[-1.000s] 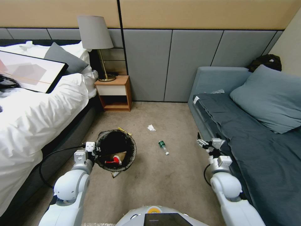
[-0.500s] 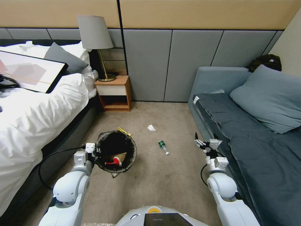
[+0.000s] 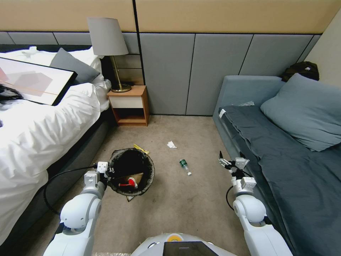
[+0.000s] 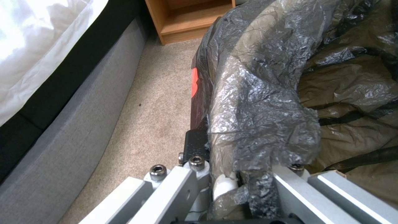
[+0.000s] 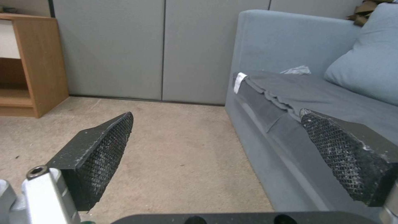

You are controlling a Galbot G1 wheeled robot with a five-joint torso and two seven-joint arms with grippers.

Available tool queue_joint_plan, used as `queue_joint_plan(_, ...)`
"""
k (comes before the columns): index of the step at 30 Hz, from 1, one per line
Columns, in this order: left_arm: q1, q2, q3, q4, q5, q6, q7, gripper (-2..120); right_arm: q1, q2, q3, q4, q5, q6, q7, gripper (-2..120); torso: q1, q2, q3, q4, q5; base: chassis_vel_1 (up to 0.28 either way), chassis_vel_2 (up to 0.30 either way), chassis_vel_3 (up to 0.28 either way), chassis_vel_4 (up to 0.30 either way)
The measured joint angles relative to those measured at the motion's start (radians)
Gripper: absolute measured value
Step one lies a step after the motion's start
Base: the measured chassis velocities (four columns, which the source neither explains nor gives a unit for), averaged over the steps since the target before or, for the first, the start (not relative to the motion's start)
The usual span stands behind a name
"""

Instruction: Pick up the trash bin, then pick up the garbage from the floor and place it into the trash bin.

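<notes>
The trash bin (image 3: 122, 160), lined with a crinkled black bag (image 4: 257, 93), sits at my left front, with my left gripper (image 3: 106, 172) shut on its left rim. The rim passes between that gripper's (image 4: 232, 183) fingers. Inside the bin lie a red-and-white wrapper (image 3: 128, 184) and a brown paper bag (image 3: 137, 176). On the carpet are a small green-labelled bottle (image 3: 185, 166), a white tissue (image 3: 171, 144) and a gold wrapper (image 3: 141, 148) behind the bin. My right gripper (image 3: 230, 160) hovers open, right of the bottle beside the sofa, its mesh pads (image 5: 105, 152) wide apart around nothing.
A bed with white bedding (image 3: 39, 131) runs along the left, with a wooden nightstand (image 3: 129, 105) and lamp (image 3: 108, 46) at its head. A blue-grey sofa (image 3: 284, 153) fills the right. Open carpet (image 3: 177, 202) lies between them. A black cable (image 3: 53, 181) loops by my left arm.
My right gripper has shifted left, away from the sofa edge and closer to the bottle. The left arm and the bin have stayed still.
</notes>
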Motion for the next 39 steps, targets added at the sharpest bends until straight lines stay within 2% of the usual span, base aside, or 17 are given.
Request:
queue_joint_plan(28, -0.003, -0.004, 0.002, 0.016, 0.010, 0.000, 0.003, 0, 0.005, -0.022, -0.009, -0.015, 0.004, -0.004, 0.004, 100, 0.000, 0.000, 0.000, 0.0000, 0.0000, -0.084, 0.079, 0.084, -0.086)
queue_joint_plan(33, -0.005, -0.004, 0.002, 0.024, 0.010, 0.000, 0.003, 0, 0.004, -0.025, -0.023, -0.014, -0.003, -0.014, 0.040, 100, 0.000, 0.000, 0.000, -0.0002, 0.0000, -0.085, 0.076, 0.068, -0.084)
queue_joint_plan(36, -0.004, -0.005, 0.002, 0.024, 0.012, 0.000, 0.003, 0, 0.008, -0.054, -0.037, -0.003, 0.003, -0.042, 0.048, 100, 0.000, 0.000, 0.000, -0.0001, 0.0000, 0.000, 0.000, 0.000, 0.000)
queue_joint_plan(39, -0.004, -0.010, 0.003, 0.023, 0.015, 0.000, 0.003, 0, 0.047, -0.129, -0.071, -0.003, 0.042, -0.092, 0.063, 100, 0.000, 0.000, 0.000, -0.0001, 0.0002, 0.000, 0.000, 0.000, 0.000)
